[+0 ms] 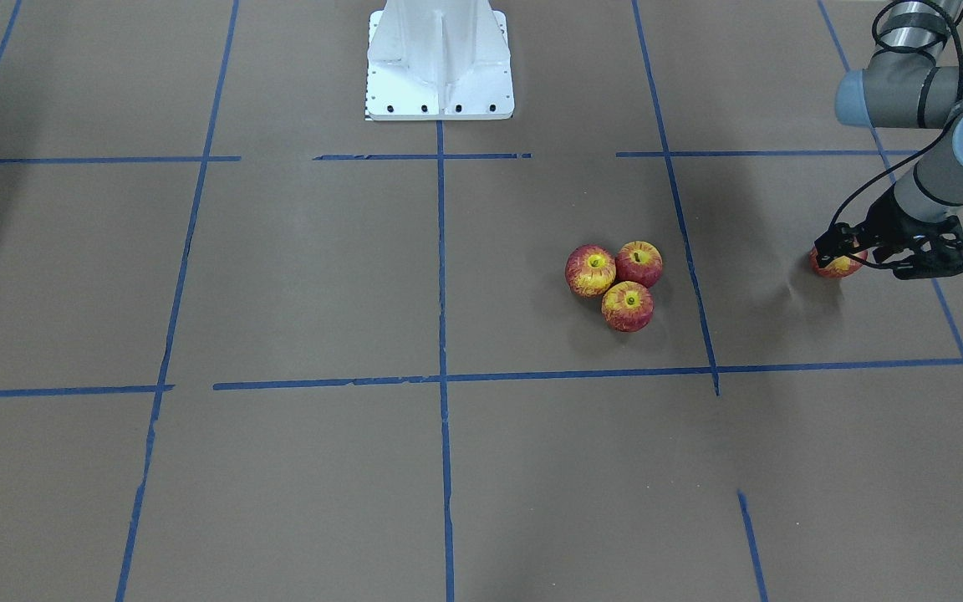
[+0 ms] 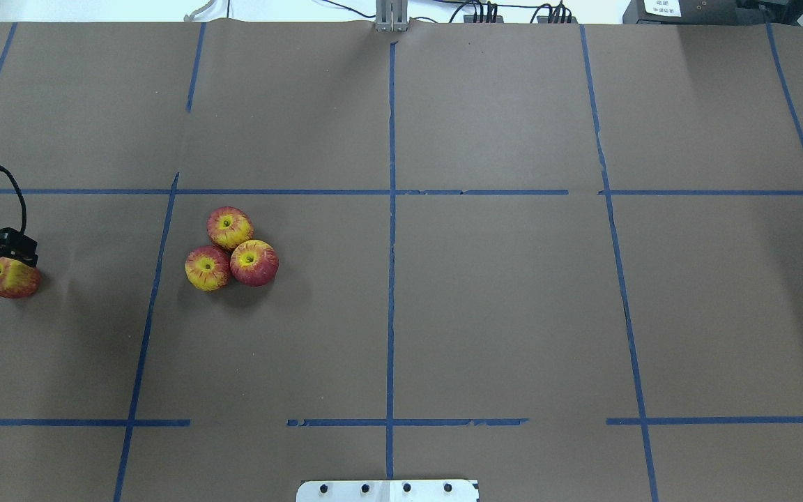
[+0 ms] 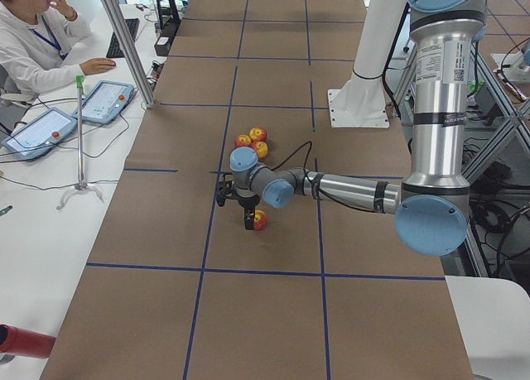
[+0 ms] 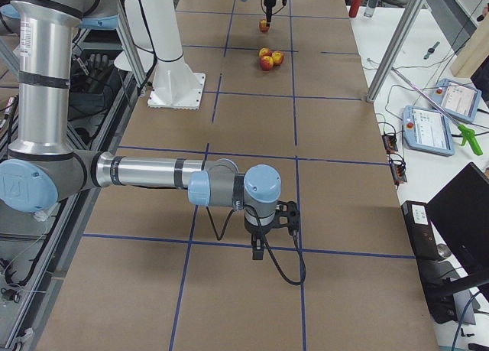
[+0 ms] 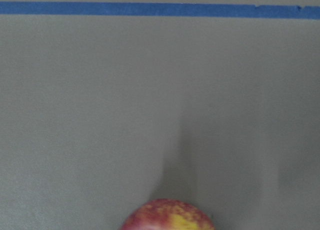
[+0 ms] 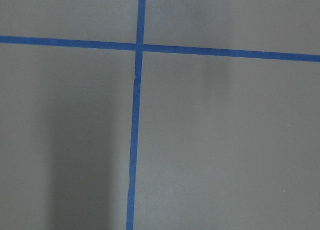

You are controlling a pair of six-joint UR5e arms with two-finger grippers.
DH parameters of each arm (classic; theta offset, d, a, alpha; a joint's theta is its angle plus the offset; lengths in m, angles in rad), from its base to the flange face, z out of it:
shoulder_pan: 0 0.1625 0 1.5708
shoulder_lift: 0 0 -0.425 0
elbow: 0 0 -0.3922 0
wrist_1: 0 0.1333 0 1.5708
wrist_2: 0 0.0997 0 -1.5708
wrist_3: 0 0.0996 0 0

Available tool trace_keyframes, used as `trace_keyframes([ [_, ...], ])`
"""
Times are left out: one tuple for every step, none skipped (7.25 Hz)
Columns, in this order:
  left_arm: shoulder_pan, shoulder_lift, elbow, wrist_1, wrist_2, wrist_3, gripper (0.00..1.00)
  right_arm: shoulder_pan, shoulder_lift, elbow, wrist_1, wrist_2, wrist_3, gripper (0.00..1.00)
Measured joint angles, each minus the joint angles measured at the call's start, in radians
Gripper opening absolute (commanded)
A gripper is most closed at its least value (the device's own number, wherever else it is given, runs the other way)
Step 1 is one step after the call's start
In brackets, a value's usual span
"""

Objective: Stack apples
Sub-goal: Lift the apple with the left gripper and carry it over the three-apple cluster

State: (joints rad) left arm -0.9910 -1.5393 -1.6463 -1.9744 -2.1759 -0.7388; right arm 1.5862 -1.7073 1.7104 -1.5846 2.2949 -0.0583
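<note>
Nearest the robot's edge, the white base plate sits at mid-width on the brown table, which is gridded w/ blue tape. Farther in, hard by the left edge and approx. halfway to the far edge, the lone apple lies tipped on its side. The left gripper is right over it w/ black fingers down at its top (open, not clenched on it). Slightly farther in and toward the centre, three apples sit bunched and touching, stems up, none on top of another. The right gripper points down over the right end of the table by a tape crossing. It shows only in the side view, and it's open.
</note>
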Motion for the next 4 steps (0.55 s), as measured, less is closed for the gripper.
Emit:
trace_keyframes([
  [0.001,0.001,0.002,0.0,0.0,0.0,0.96,0.0,0.0,0.0,0.0,0.0,0.0,1.0],
  [0.006,0.003,0.009,-0.001,0.0,0.0,0.96,0.0,0.0,0.0,0.0,0.0,0.0,1.0],
  [0.014,0.005,0.019,-0.004,-0.002,0.0,0.96,0.0,0.0,0.0,0.0,0.0,0.0,1.0],
  [0.022,0.005,0.027,-0.009,-0.005,-0.001,0.68,0.0,0.0,0.0,0.0,0.0,0.0,1.0],
])
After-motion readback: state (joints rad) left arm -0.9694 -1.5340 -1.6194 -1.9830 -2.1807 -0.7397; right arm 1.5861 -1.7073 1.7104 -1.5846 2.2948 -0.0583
